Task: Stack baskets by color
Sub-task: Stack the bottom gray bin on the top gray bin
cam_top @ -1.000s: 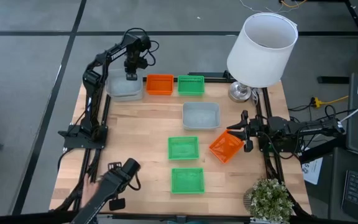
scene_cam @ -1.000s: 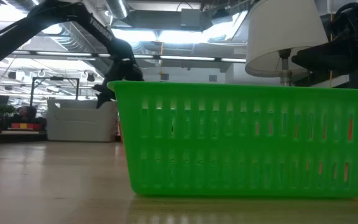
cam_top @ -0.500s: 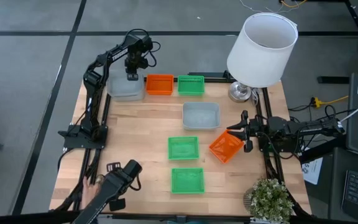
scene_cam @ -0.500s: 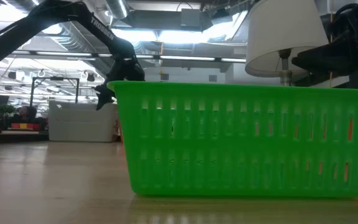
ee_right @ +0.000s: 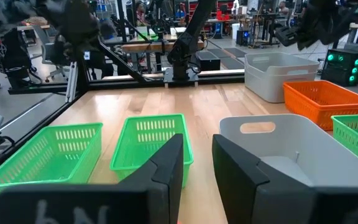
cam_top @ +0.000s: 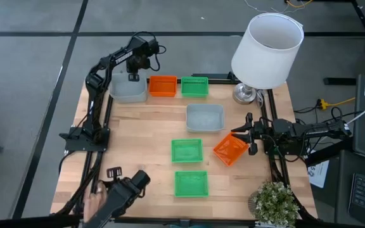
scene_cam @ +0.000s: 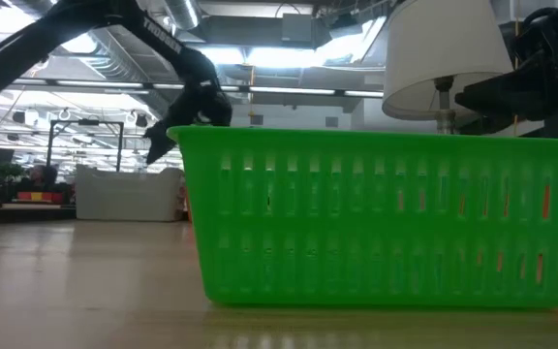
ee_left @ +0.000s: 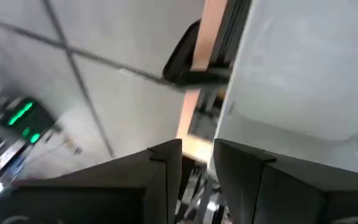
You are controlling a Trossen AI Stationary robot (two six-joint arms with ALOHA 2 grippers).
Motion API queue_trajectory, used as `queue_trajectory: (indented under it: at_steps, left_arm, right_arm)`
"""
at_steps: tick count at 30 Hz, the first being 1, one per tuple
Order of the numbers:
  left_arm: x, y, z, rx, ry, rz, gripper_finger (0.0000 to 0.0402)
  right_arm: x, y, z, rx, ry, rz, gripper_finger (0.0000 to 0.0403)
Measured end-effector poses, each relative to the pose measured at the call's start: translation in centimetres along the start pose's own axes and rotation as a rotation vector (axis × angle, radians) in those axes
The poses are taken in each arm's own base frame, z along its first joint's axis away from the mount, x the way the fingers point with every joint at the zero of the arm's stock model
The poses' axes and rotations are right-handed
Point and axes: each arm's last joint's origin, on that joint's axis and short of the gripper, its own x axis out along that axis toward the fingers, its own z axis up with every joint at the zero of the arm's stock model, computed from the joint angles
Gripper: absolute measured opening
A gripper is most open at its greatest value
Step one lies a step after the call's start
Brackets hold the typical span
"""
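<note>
A pale grey basket [cam_top: 127, 90] stands on the table's far left corner, and also shows in the low view [scene_cam: 124, 192]. My left gripper [cam_top: 134, 76] hangs open just above that basket's far rim [ee_left: 303, 68], touching nothing. Beside it stand an orange basket [cam_top: 163, 85] and a green basket [cam_top: 194, 85]. Another grey basket [cam_top: 204, 117] sits mid-table. Two green baskets [cam_top: 187, 151] [cam_top: 190, 183] lie nearer. A second orange basket [cam_top: 230, 149] lies tilted by my right gripper [cam_top: 248, 133], which is open and level at the right edge.
A large white lampshade [cam_top: 266, 49] on a lamp stands at the far right corner. A potted plant [cam_top: 274, 202] sits at the near right corner. A dark device [cam_top: 122, 190] with a person's hand beside it is at the near left edge.
My left gripper has risen a little from the far-left grey basket and tipped toward the far edge, letting go. That basket has sunk slightly and now rests level. The dark device at the near left edge has shifted toward the right.
</note>
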Motion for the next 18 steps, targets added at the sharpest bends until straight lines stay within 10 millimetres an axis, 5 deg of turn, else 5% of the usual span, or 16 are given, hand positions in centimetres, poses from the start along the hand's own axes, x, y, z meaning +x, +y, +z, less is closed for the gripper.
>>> queue_trajectory:
  at_steps: [9, 18]
  left_arm:
    - [-6.0, -2.4, -2.9, -0.23, -0.031, 0.119, 0.0086]
    - [-12.3, -6.2, -5.7, -0.564, -0.33, -0.105, 0.0086]
  right_arm:
    - [0.0, 0.0, 0.0, 0.007, 0.0, 0.0, 0.0087]
    - [0.0, 0.0, 0.1, 0.087, -0.006, 0.001, 0.0087]
